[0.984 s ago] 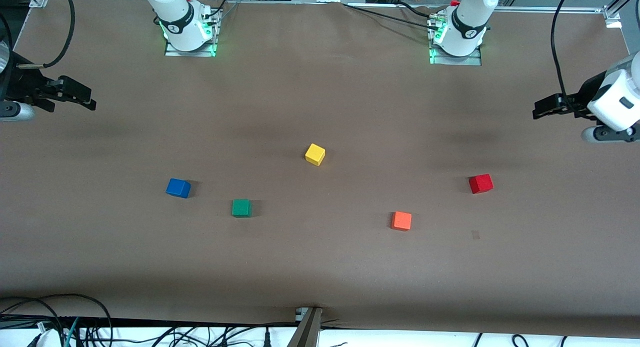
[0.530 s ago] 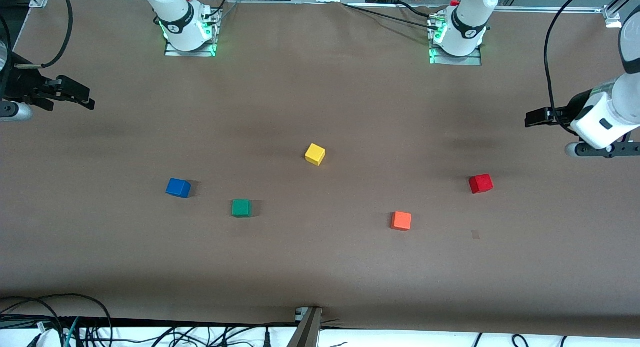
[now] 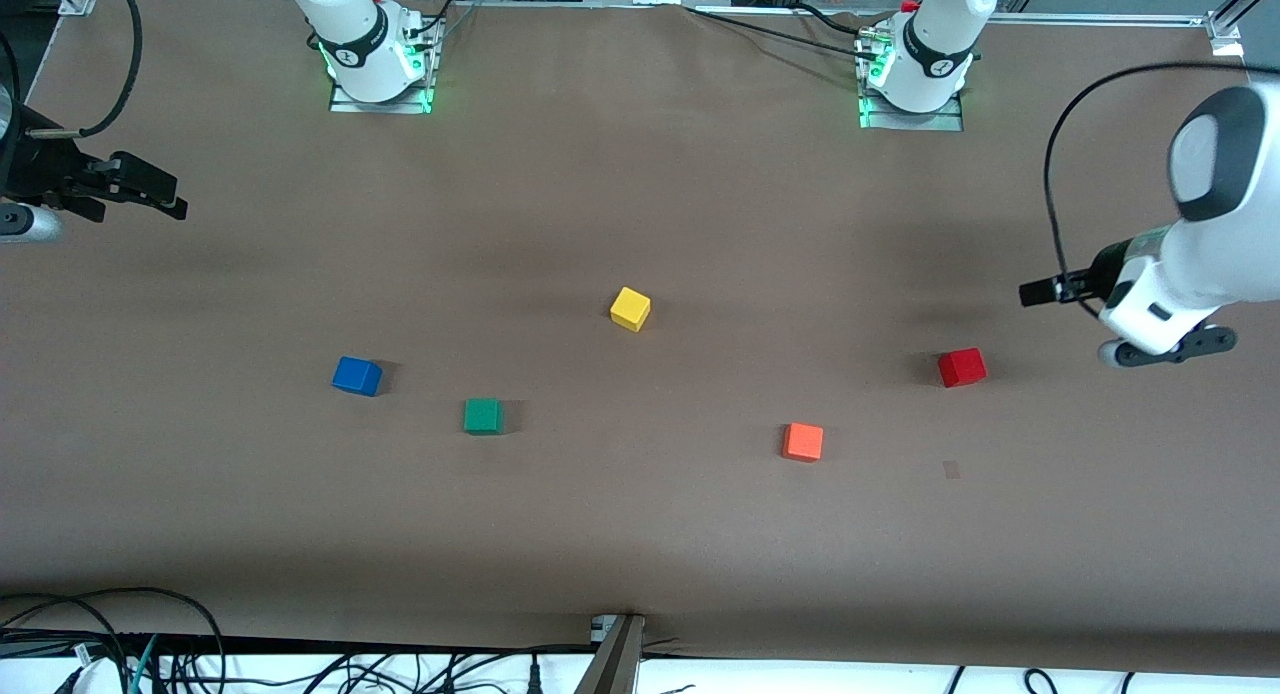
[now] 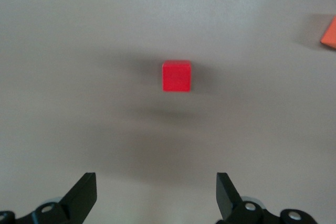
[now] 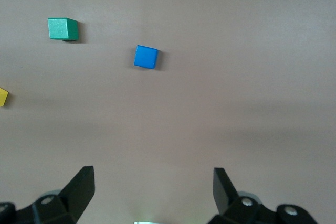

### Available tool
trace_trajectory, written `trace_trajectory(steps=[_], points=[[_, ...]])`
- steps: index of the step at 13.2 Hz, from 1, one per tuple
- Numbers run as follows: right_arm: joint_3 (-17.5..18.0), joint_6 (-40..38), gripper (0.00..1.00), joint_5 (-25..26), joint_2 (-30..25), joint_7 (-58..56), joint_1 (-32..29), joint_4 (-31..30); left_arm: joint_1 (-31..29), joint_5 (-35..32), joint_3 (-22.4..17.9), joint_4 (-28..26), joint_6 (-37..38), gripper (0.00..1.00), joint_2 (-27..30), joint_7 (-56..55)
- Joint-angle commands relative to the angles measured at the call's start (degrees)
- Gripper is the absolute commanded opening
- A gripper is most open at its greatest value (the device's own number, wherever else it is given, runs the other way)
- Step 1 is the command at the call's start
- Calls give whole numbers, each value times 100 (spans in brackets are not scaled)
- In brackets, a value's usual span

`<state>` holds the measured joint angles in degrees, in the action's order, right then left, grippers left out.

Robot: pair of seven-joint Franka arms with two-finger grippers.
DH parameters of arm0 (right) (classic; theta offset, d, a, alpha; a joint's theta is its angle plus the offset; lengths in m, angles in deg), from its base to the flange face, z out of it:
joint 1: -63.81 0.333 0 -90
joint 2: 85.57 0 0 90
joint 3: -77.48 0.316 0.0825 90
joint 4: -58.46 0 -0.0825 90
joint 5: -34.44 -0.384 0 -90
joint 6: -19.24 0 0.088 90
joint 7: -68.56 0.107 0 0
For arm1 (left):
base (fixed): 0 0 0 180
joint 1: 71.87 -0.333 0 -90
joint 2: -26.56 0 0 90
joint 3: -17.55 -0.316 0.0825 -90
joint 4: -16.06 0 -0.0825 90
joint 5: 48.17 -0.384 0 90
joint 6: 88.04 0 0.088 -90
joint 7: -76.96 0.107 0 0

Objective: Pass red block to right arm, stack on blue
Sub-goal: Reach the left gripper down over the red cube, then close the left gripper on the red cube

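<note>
I noted the red block [image 3: 962, 367] ungrasped on the counter [image 3: 640, 534], handover and stacking on the blue cube [image 3: 356, 376] pending, with left gripper [image 4: 156, 192] and right gripper [image 5: 153, 190] fingers both apart.

Brown table [image 3: 640, 534], cables [image 3: 110, 634] along edge

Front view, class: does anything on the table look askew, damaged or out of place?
Nothing stands out. The red block, orange cube, yellow cube, green cube and blue sit flat and apart on the table. Both the left gripper and right gripper are open and empty.
</note>
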<state>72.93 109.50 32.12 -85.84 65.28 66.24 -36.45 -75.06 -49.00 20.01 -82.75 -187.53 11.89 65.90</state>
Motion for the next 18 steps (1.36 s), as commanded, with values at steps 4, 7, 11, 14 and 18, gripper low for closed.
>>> trace_trajectory(steps=[4,7,11,14,18], points=[[-2,-79,100,30,1,46,-6,43,12,30,10,-612,-1369,100,-650,-203],[-2,-88,100,38,-8,46,-6,43,12,39,18,-1129,-2300,100,-809,-327],[-2,-88,100,38,1,38,-6,43,29,30,27,-1175,-2803,100,-1178,-327],[-2,-97,100,38,1,46,-6,43,47,30,36,-1184,-2866,100,-1328,-318],[-2,-88,100,30,1,46,-6,43,65,13,36,-1184,-3024,100,-1486,-231]])
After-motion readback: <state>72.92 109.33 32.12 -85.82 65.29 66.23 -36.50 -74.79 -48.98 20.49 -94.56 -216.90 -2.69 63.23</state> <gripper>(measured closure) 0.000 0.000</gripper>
